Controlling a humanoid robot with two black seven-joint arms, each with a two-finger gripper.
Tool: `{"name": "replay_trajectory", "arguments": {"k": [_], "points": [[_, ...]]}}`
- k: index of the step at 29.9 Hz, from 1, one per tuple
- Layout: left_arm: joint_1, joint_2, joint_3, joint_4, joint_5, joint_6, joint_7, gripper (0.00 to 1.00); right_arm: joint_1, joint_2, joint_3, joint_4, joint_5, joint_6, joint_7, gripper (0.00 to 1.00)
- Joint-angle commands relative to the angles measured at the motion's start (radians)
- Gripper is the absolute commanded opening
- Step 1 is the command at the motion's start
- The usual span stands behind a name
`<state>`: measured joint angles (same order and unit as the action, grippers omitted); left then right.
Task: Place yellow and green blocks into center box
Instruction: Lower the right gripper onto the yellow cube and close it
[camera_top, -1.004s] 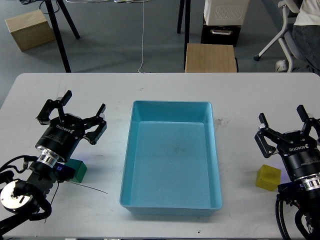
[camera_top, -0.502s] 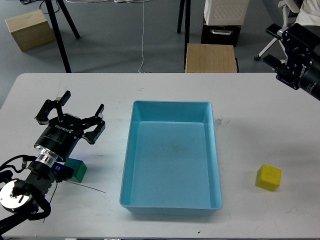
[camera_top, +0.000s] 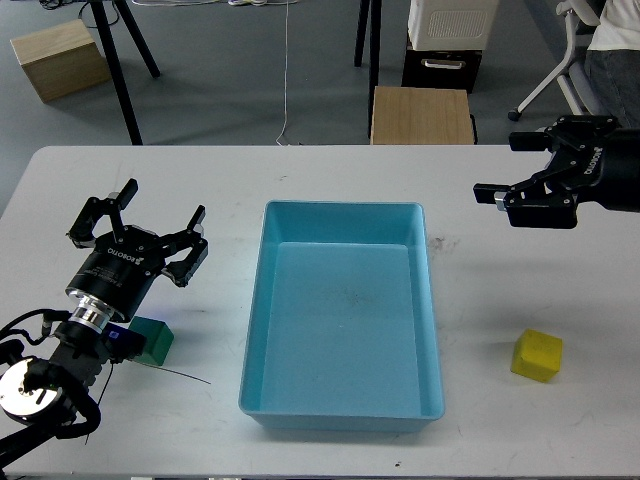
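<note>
A light blue box (camera_top: 343, 316) sits empty at the table's centre. A yellow block (camera_top: 537, 355) lies on the table to its right. A green block (camera_top: 152, 340) lies to its left, partly hidden under my left arm. My left gripper (camera_top: 134, 224) is open and empty, above and beyond the green block. My right gripper (camera_top: 502, 170) comes in from the right edge, open and empty, raised well beyond the yellow block near the box's far right corner.
The white table (camera_top: 200, 180) ends at a far edge. Beyond it on the floor stand a wooden stool (camera_top: 421, 115), a cardboard box (camera_top: 59, 58), stand legs and an office chair. A thin black wire (camera_top: 175, 375) lies by the green block.
My right arm swung from low beside the yellow block up to the far right, then leftward toward the box's far right corner. The left arm barely moved.
</note>
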<state>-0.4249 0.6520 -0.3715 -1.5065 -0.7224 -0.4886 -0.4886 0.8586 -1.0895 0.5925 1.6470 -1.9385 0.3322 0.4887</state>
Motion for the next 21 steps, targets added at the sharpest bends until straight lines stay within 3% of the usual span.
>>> {"name": "replay_trajectory", "arguments": {"k": [1, 6, 21], "points": [[-0.001, 0.0, -0.001, 0.002, 0.0, 0.0, 0.0, 1.0, 0.002, -0.107, -0.057, 0.057, -0.031, 0.001, 0.0, 0.99], [-0.002, -0.002, -0.001, 0.009, 0.0, 0.0, 0.0, 1.0, -0.003, -0.19, -0.169, 0.085, -0.158, 0.001, 0.0, 0.99], [0.0, -0.005, -0.001, 0.018, 0.0, 0.0, 0.0, 1.0, -0.012, -0.144, -0.473, 0.056, -0.243, 0.001, 0.0, 0.98]]}}
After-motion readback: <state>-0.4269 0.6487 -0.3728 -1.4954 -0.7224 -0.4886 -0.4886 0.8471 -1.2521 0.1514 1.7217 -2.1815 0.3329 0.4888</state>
